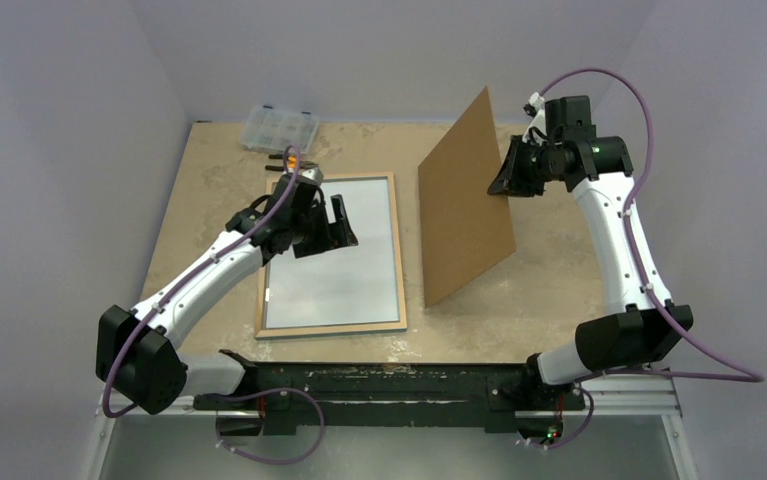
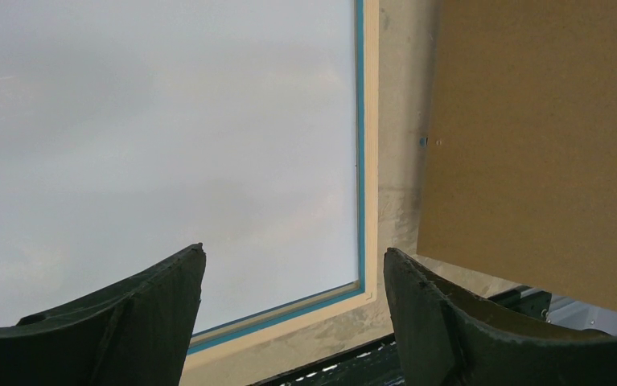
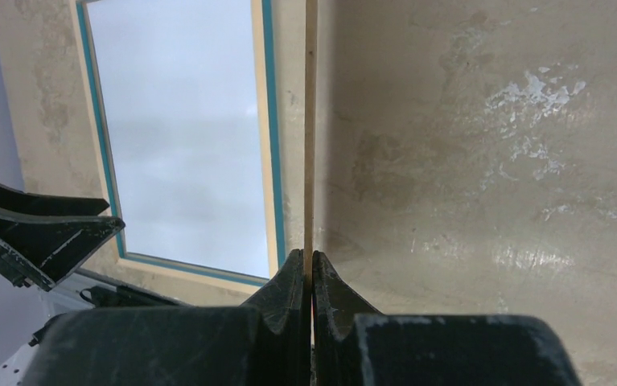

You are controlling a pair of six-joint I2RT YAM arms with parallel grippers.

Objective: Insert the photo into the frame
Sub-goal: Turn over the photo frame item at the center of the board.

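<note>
The frame (image 1: 400, 250) lies flat on the table, left of centre, light wood side up with a blue inner edge (image 2: 360, 161). Inside it lies the photo (image 1: 334, 270), showing only a plain pale surface (image 2: 168, 145). My left gripper (image 1: 339, 228) hovers open over the frame's upper left part, jaws wide apart (image 2: 293, 256) with nothing between them. My right gripper (image 1: 504, 180) is shut on the edge of the brown backing board (image 1: 464, 215), holding it upright on edge to the right of the frame. In the right wrist view the board's thin edge (image 3: 310, 121) runs straight up from the shut gripper (image 3: 308, 256).
A clear plastic compartment box (image 1: 279, 127) sits at the table's far left corner, with a small orange item (image 1: 287, 157) just in front of it. A black rail (image 1: 399, 380) runs along the near edge. Pale walls close in on the left, back and right.
</note>
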